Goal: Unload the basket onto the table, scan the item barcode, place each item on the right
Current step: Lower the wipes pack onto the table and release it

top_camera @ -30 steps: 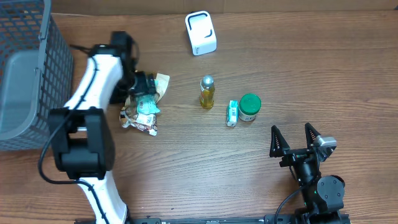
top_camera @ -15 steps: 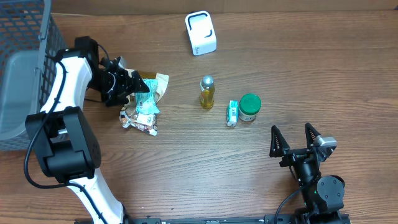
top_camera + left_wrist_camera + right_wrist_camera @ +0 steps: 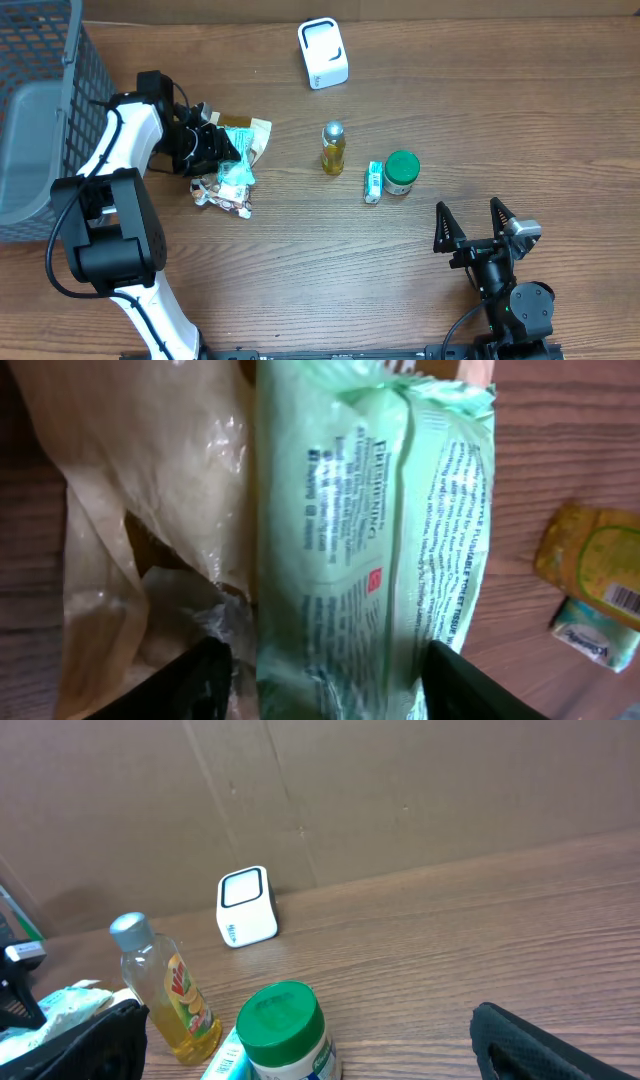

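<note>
A pale green wipes packet [image 3: 350, 550] lies in a pile of packets [image 3: 232, 170] at the left of the table. My left gripper [image 3: 222, 150] reaches into the pile from the left. Its black fingers [image 3: 190, 680] straddle the green packet's near end, still open, with crumpled clear film beside one finger. The left gripper [image 3: 325, 682] has not lifted anything. The white scanner [image 3: 323, 53] stands at the back, also in the right wrist view as the scanner [image 3: 246, 907]. My right gripper [image 3: 468, 212] rests open and empty at the front right.
A yellow bottle [image 3: 333, 147], a green-lidded jar [image 3: 401, 171] and a small box [image 3: 373, 182] stand mid-table. A grey wire basket [image 3: 40, 110] fills the left edge. A beige bag [image 3: 150, 490] flanks the green packet.
My left arm swung out to the left and now comes at the pile from the side. Its jaws have narrowed around the green packet. The right arm has not moved.
</note>
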### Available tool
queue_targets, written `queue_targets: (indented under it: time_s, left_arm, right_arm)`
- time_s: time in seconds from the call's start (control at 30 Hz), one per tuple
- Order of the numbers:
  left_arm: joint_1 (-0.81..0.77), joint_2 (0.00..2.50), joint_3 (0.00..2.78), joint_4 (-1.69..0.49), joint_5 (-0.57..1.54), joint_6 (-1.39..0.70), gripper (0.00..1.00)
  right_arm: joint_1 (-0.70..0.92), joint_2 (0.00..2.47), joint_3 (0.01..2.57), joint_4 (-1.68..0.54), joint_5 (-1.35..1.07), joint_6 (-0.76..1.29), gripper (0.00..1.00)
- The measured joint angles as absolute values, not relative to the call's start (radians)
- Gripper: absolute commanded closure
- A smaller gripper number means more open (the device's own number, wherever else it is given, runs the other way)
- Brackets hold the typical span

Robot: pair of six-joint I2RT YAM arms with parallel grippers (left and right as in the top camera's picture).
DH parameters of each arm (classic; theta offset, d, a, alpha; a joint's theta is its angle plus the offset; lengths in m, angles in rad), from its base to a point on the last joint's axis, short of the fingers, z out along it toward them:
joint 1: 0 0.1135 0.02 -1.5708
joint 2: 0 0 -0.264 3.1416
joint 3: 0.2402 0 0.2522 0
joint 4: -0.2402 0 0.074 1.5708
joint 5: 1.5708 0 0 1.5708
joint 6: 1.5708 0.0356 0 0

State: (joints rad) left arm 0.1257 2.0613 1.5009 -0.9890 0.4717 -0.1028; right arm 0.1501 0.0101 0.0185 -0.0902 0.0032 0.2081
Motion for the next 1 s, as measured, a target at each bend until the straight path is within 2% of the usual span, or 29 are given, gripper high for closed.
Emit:
queue_targets:
  time_s: [0.1,0.3,0.4,0.57,0.73,1.0]
  left_arm:
    - [0.126,2.061,1.494,-0.985,0.468,-0.109,0.69]
    - [0.135,2.061,1.514,-1.034,0.472,-0.111,0.9]
    - [0.154,2.062,1.595,-1.134,0.497,-0.109,0.95]
    - [0.178,2.061,1.741,-1.22,0.566,-0.104,0.96]
    - [0.142,2.061,1.741,-1.242,0.606,-0.101,0.96]
    - [-0.065,2.061,1.537,-0.999,0.561,-0.216,0.96]
  right_arm:
    - [0.15,0.01,0.019,-0.09,0.003,0.208,0.0]
    - [0.15,0.01,0.019,-0.089,0.003,0.208,0.0]
    - [0.15,0.01,0.019,-0.089,0.003,0.208,0.0]
    - [0.15,0.01,0.019,-0.09,0.003,0.208,0.0]
    - [0.15,0.01,0.019,-0.09,0.003,0.208,0.0]
    - [0.15,0.01,0.019,-0.09,0.003,0.208,0.0]
